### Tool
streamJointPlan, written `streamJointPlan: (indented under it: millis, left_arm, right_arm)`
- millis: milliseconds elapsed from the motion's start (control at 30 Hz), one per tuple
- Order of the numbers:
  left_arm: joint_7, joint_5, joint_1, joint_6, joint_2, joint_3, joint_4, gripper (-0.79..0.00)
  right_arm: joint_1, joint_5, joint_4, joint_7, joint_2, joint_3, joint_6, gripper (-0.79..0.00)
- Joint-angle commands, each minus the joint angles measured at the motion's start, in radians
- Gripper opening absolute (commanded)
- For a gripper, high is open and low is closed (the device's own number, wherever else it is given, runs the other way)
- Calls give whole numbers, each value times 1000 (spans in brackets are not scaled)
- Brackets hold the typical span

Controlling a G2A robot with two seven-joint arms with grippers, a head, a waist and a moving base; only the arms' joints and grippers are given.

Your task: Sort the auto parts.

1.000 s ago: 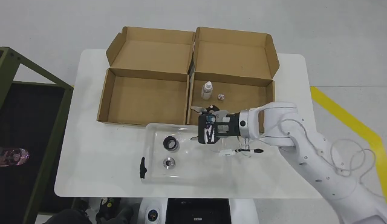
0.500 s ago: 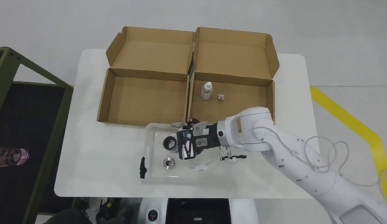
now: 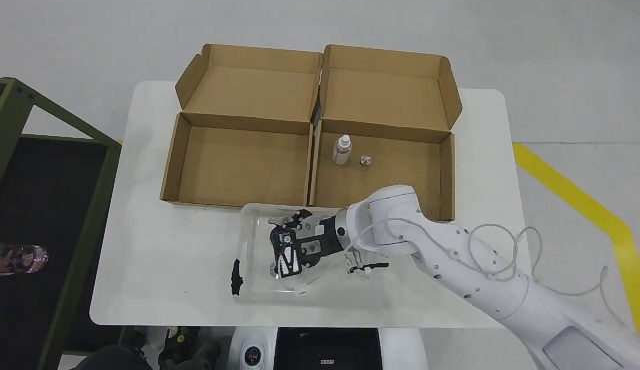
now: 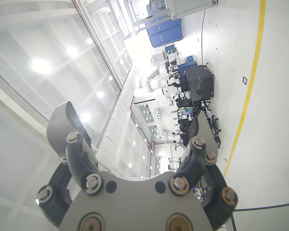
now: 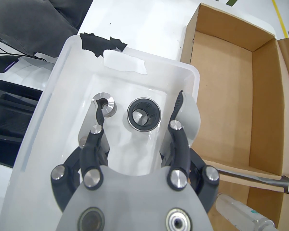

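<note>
The right end effector (image 5: 139,102) is hovering, released, over the clear bin (image 5: 163,61), which is holding two parts: one black ring (image 5: 148,111) and one silver bushing (image 5: 108,104). The left end effector (image 4: 133,110) is gaping too.

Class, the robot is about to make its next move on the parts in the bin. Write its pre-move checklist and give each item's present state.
1. Right gripper open: ok, jaws wide apart.
2. Gripper lined up over the ring in the bin: ok.
3. Ring apart from the bushing: ok, there is a gap between them.
4. Fingertip clear of the bushing: cannot tell, one overlaps it in the wrist view.
5. Boxes open: ok, left box and right box have their lids back.
6. Left gripper out of the way: ok, open and pointing out across the room.
</note>
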Motion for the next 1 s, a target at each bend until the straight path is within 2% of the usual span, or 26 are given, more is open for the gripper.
streamJointPlan:
  millis: [0, 33, 133, 567, 967]
  left_arm:
    - [0, 0, 0, 0, 0, 0, 0, 0]
    - [0, 0, 0, 0, 0, 0, 0, 0]
    - [0, 0, 0, 0, 0, 0, 0, 0]
    - [0, 0, 0, 0, 0, 0, 0, 0]
    - [0, 0, 0, 0, 0, 0, 0, 0]
  right_arm:
    - [8, -20, 9, 8, -7, -9, 8, -179]
    - [10, -27, 12, 5, -10, -13, 12, -160]
    - [15, -51, 23, 0, -20, -24, 23, -169]
    - [23, -112, 91, 0, -58, -60, 48, -299]
    - [23, -138, 138, -1, -85, -69, 50, -336]
